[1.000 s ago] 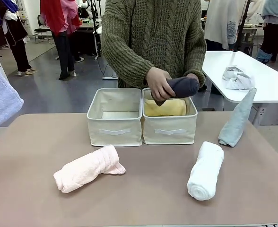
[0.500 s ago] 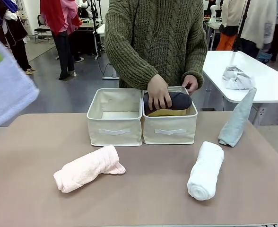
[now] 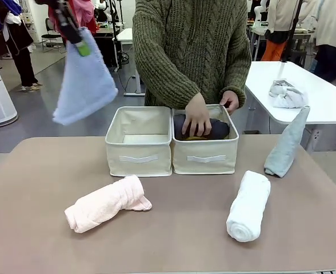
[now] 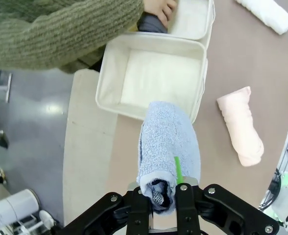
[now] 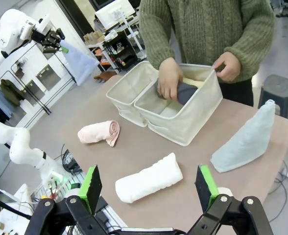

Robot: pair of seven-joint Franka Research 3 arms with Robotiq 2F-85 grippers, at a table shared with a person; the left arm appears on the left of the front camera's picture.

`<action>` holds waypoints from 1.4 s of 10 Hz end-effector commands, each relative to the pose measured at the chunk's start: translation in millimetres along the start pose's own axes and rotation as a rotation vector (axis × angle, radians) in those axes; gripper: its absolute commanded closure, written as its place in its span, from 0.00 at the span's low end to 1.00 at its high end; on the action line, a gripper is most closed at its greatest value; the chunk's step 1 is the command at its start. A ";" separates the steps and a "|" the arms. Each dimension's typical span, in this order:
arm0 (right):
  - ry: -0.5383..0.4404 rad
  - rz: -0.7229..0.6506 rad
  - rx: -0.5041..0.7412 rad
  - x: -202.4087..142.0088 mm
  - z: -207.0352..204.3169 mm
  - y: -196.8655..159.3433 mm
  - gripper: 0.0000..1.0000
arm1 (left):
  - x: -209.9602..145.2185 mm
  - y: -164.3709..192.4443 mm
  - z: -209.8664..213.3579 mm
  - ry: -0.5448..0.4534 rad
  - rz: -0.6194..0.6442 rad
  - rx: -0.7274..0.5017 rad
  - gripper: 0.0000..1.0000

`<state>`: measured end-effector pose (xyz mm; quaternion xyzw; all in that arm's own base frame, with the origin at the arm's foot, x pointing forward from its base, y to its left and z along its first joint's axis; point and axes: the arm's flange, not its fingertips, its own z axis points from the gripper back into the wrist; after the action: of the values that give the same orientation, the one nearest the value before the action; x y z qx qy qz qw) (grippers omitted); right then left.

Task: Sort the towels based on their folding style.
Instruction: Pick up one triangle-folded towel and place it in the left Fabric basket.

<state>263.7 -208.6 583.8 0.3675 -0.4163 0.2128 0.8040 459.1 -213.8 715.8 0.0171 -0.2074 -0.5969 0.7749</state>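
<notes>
The right pincer (image 5: 149, 185) stands wide open at the bottom of its own view, holding nothing; on the worktop (image 3: 179, 245) the white roll (image 3: 248, 205) lies lower right, the pink roll (image 3: 106, 203) lower left; the grey-blue cone (image 3: 286, 145) stands tilted at the right edge; at centre, the left bin (image 3: 138, 151) touches the right bin (image 3: 205, 157), where a person's hand (image 3: 198, 117) presses the dark grey roll (image 3: 218, 130) onto the yellow roll (image 5: 190, 81); upper left, the left pincer (image 3: 79, 43) is clamped on the hanging lavender-blue towel (image 3: 83, 85).
</notes>
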 end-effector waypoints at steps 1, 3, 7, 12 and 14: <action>-0.023 0.013 0.017 0.2 -0.6 -1.3 0.00 | 10.8 4.0 2.7 -0.006 -0.070 -0.016 0.84; -0.023 0.013 0.017 0.2 -0.6 -1.3 0.00 | 22.1 -10.1 -2.0 0.011 -0.133 -0.017 0.84; -0.023 0.013 0.017 0.2 -0.6 -1.3 0.00 | 22.4 -3.9 -12.9 -0.003 -0.061 -0.020 0.84; -0.023 0.013 0.017 0.2 -0.6 -1.3 0.00 | 71.2 -5.8 -74.1 -0.012 -0.338 -0.030 0.84; -0.023 0.013 0.017 0.2 -0.6 -1.3 0.00 | 85.8 -14.7 -102.8 -0.003 -0.443 -0.026 0.84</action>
<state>263.4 -209.0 583.9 0.3671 -0.4165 0.2124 0.8041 492.3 -322.0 638.9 0.0314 -0.1821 -0.7402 0.6465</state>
